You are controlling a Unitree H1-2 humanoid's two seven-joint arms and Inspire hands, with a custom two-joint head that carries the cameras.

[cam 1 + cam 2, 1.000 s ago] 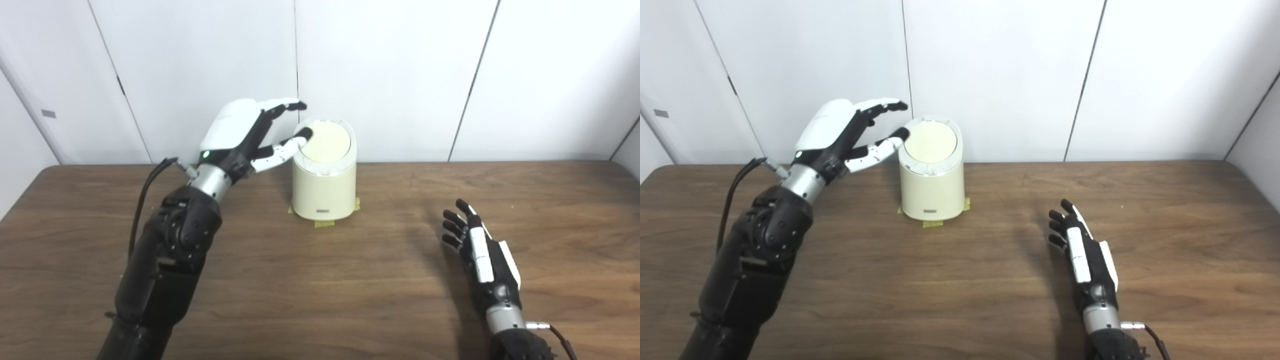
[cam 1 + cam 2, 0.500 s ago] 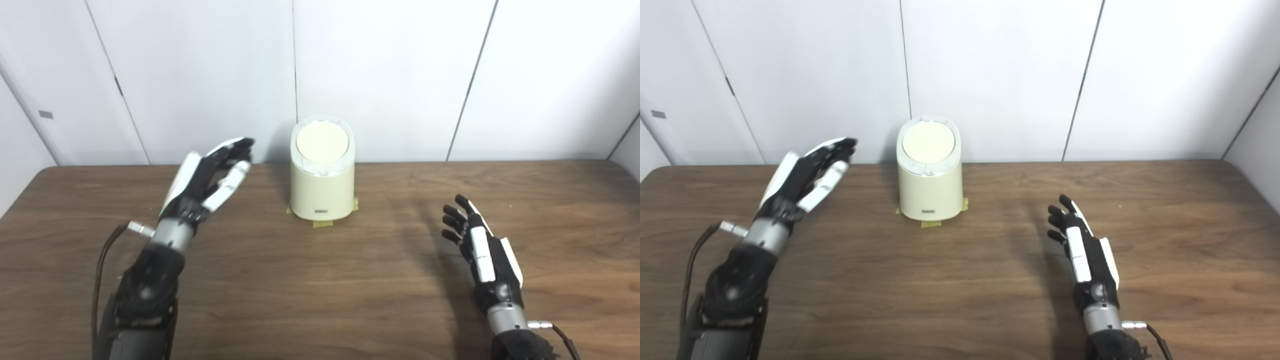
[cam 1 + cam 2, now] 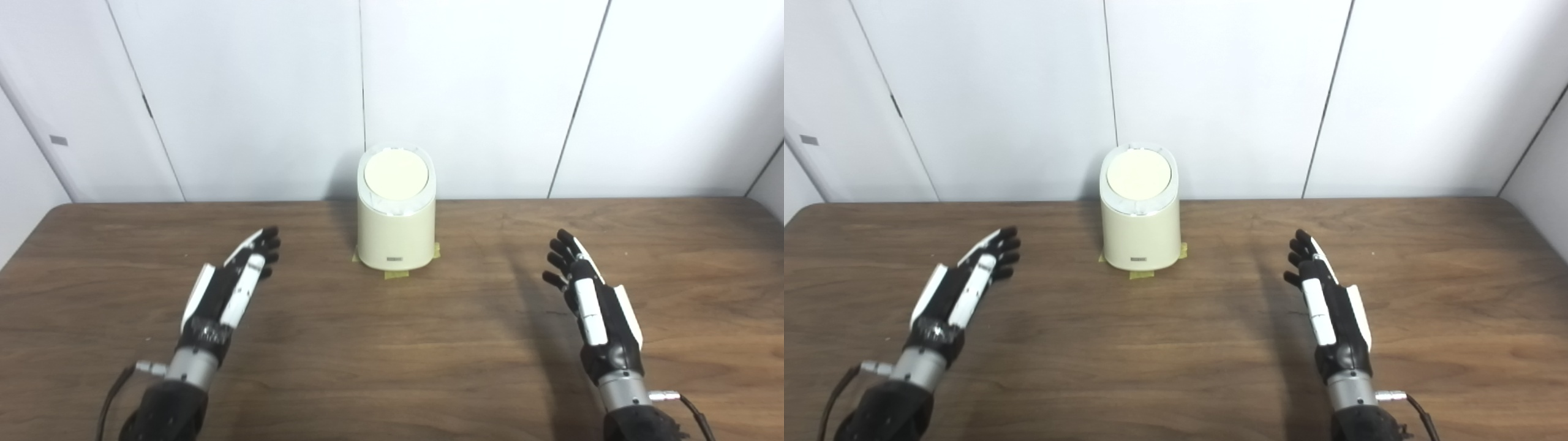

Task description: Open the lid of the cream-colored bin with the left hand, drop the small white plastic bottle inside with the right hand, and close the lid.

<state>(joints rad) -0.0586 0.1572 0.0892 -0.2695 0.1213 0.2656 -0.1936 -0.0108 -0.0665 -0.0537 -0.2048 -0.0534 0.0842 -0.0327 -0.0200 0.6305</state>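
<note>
Wooden table (image 3: pixel 392 343), white wall panels (image 3: pixel 478 92)

Cream bin (image 3: pixel 1140 229) at the table's (image 3: pixel 1176 343) far edge, lid (image 3: pixel 1138 174) closed, left hand (image 3: pixel 961 285) and right hand (image 3: pixel 1326 294) empty, fingers extended, well apart from bin

Black-and-white left hand (image 3: pixel 228 288) and right hand (image 3: pixel 593 306), silver wrists, black forearms, thin cables.

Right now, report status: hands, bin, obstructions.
Left robot hand open, empty, over table. Right robot hand open, empty. Cream bin upright, lid shut; bottle not visible. Nothing between hands and bin.
</note>
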